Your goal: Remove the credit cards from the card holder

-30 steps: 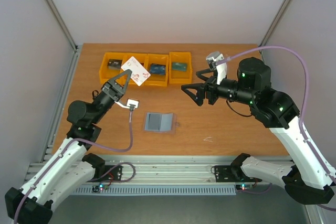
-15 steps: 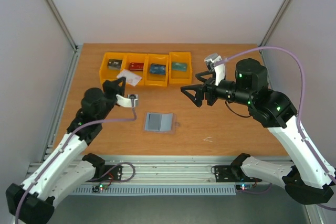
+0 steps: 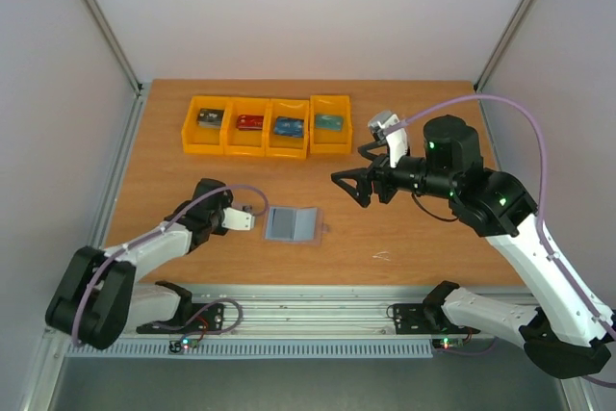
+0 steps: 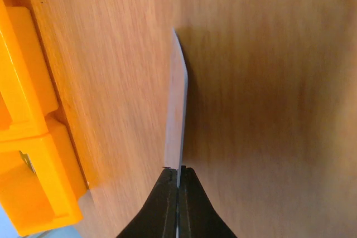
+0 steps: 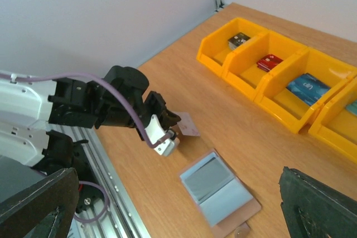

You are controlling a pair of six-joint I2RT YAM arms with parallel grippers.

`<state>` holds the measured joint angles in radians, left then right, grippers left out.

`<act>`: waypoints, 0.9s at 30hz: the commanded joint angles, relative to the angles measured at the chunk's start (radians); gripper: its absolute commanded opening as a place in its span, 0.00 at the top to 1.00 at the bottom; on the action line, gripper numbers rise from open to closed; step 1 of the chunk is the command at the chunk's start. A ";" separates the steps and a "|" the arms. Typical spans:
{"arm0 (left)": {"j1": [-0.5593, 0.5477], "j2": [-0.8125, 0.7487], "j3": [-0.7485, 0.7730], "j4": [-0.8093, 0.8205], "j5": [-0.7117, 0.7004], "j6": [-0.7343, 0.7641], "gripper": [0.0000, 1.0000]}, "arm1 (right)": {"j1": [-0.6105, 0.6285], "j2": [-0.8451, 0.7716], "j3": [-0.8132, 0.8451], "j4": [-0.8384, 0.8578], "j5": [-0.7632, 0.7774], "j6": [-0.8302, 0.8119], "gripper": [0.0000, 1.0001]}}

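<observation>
— Since a second ago the left arm has dropped from up near the bins to low over the table, bringing the credit card (image 4: 177, 115) down with it. The right arm has shifted only a little.
— How does the card look?
— From the left wrist it shows edge-on, a thin pale sliver running straight out from the fingertips. From the right wrist it is a small pale rectangle with a pinkish cast, and any print is too small to read. Whether it touches the wood cannot be told.
— And the grip?
— The left gripper (image 4: 178, 179) is clamped on the card's near end, its jaws pressed together with only the card between them.
— Where is the holder?
— The card holder (image 3: 291, 225) lies open and flat just beyond the card's far end, apart from it. It is blue-grey inside with a crease down the middle, and a pinkish border shows on the side away from the left gripper.
— The other arm?
— The right gripper (image 3: 351, 185) hangs above the table (image 3: 423, 247) on the holder's far side. Its jaws are spread wide with nothing between them, and its tips point toward the holder.
— Anything else?
— Four orange bins (image 3: 268, 126) stand in a row well off to the left gripper's left, each holding a small item.
</observation>
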<state>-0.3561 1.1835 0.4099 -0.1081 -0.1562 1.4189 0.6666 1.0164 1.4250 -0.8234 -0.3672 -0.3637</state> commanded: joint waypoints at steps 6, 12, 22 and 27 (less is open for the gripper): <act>0.009 0.263 0.050 0.296 0.033 0.046 1.00 | -0.008 0.081 0.015 0.004 -0.023 -0.059 0.02; 0.013 0.370 -0.026 0.458 0.103 0.099 0.99 | -0.010 0.174 0.043 0.024 -0.040 -0.045 0.01; 0.012 0.292 -0.112 0.478 0.117 0.144 0.37 | -0.012 0.249 0.103 0.002 -0.077 -0.054 0.02; 0.006 0.119 -0.094 0.283 0.103 0.076 0.25 | -0.012 0.276 0.103 -0.009 -0.064 0.017 0.02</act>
<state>-0.3447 1.4006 0.3244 0.4355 -0.0685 1.5555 0.6601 1.2697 1.5082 -0.8162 -0.4294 -0.3981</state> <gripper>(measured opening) 0.724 0.981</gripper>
